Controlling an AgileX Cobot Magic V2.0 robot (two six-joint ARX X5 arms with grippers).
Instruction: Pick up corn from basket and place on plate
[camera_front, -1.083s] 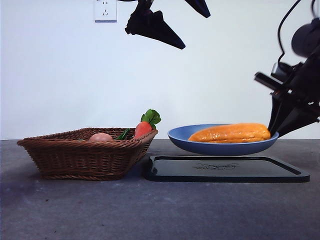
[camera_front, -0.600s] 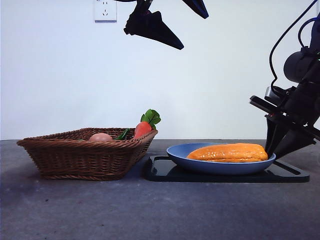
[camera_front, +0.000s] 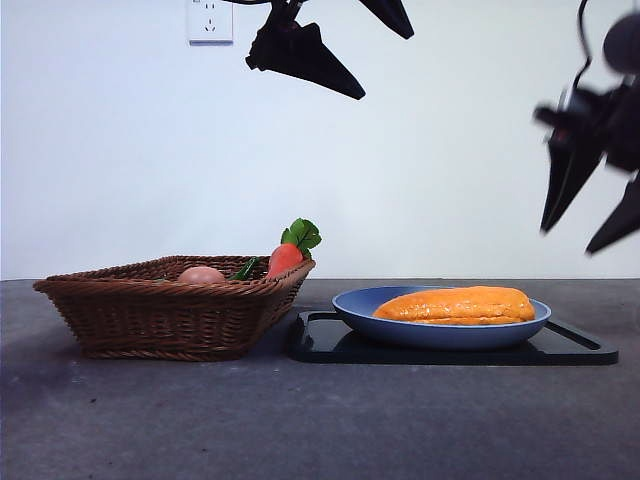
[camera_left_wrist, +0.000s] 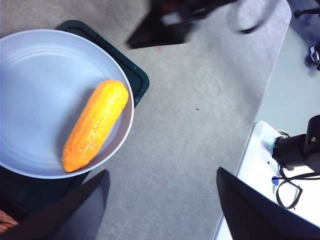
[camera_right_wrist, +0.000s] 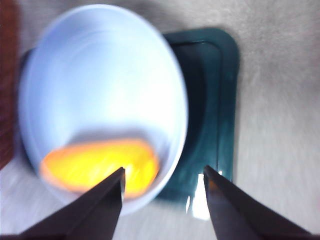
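Observation:
The orange-yellow corn (camera_front: 458, 305) lies lengthwise on the light-blue plate (camera_front: 370, 312), which rests on a black tray. My left wrist view shows the corn (camera_left_wrist: 95, 125) near the plate's (camera_left_wrist: 40, 95) rim, and my right wrist view shows the corn (camera_right_wrist: 97, 167) blurred on the plate (camera_right_wrist: 100, 75). The brown wicker basket (camera_front: 165, 310) stands to the left. My right gripper (camera_front: 568, 240) hangs open above and to the right of the plate, touching nothing; its jaws (camera_right_wrist: 164, 169) are spread. My left gripper (camera_front: 388, 67) waits open high up, its jaws (camera_left_wrist: 162, 172) empty.
A black tray (camera_front: 570, 350) lies under the plate, its corner (camera_right_wrist: 215, 100) also in the right wrist view. A red carrot with green leaves (camera_front: 288, 255) and a round pinkish-tan item (camera_front: 202, 274) sit in the basket. A wall socket (camera_front: 210, 20) is behind.
The right gripper lowered the plate with the corn onto the black tray, let go of its rim, and rose up and away to the right. The left arm stayed put.

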